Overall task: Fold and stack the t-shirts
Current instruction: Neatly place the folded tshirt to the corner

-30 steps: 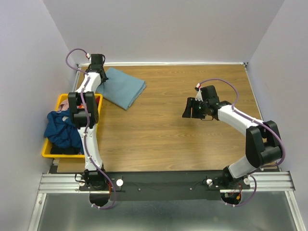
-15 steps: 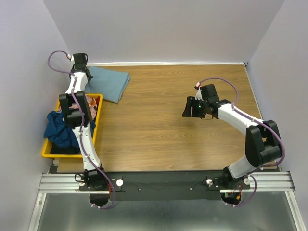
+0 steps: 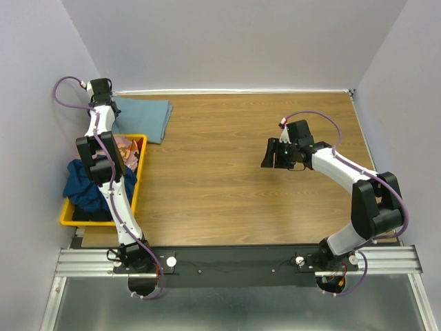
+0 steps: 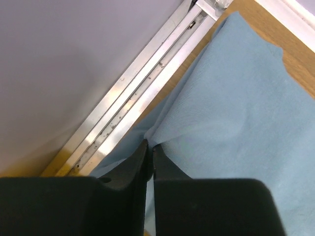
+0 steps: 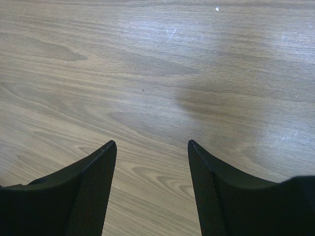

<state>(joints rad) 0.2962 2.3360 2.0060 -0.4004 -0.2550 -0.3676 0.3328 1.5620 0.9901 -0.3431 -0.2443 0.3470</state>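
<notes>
A folded light blue-grey t-shirt (image 3: 146, 117) lies at the table's far left corner, and fills the left wrist view (image 4: 236, 113). My left gripper (image 3: 110, 110) is shut on the shirt's edge (image 4: 149, 143) next to the metal wall rail. A dark navy t-shirt (image 3: 88, 186) and a pink patterned t-shirt (image 3: 126, 148) lie in the yellow bin (image 3: 86, 219). My right gripper (image 3: 270, 157) is open and empty above bare wood (image 5: 152, 143) at the table's middle right.
The yellow bin sits at the left edge, beside the left arm. A metal rail (image 4: 142, 83) runs along the wall beside the blue-grey shirt. Purple walls close in the table on three sides. Bare wood tabletop (image 3: 227, 172) lies between the two arms.
My left gripper has dragged the blue-grey shirt left and back toward the far left corner. The right arm has not moved.
</notes>
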